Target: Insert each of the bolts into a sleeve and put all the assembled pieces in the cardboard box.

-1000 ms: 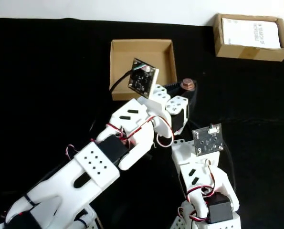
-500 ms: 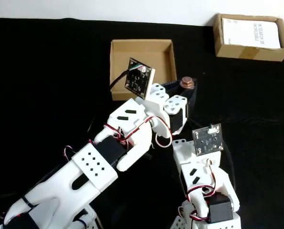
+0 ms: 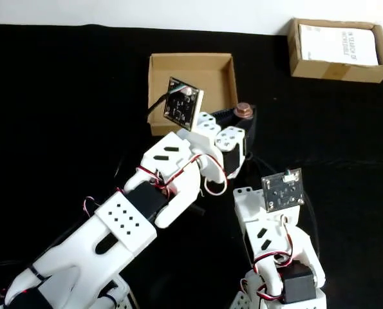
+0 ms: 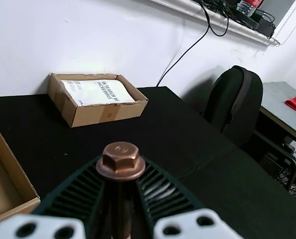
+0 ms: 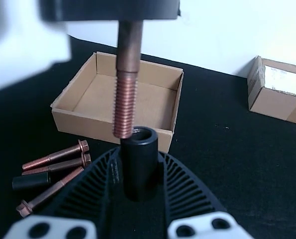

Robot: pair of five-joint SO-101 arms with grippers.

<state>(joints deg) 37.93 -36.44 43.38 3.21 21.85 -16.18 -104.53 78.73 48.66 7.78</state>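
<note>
Left tool [image 4: 120, 175] holds bolt [image 4: 120, 160] upright over sleeve [image 5: 138, 163] in right tool [image 5: 138, 153].

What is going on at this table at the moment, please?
The left hand holds a copper bolt upright, head up, and the right hand holds a black sleeve beneath it. The bolt's threaded tip is right at the sleeve's mouth. Three more bolts and a spare sleeve lie beside the cardboard box.

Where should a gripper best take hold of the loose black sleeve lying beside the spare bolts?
Take the loose sleeve across the middle of its round body, coming down from above, because it lies on its side on the table. Spare bolts lie close along it, so finger room is probably tight.
</note>
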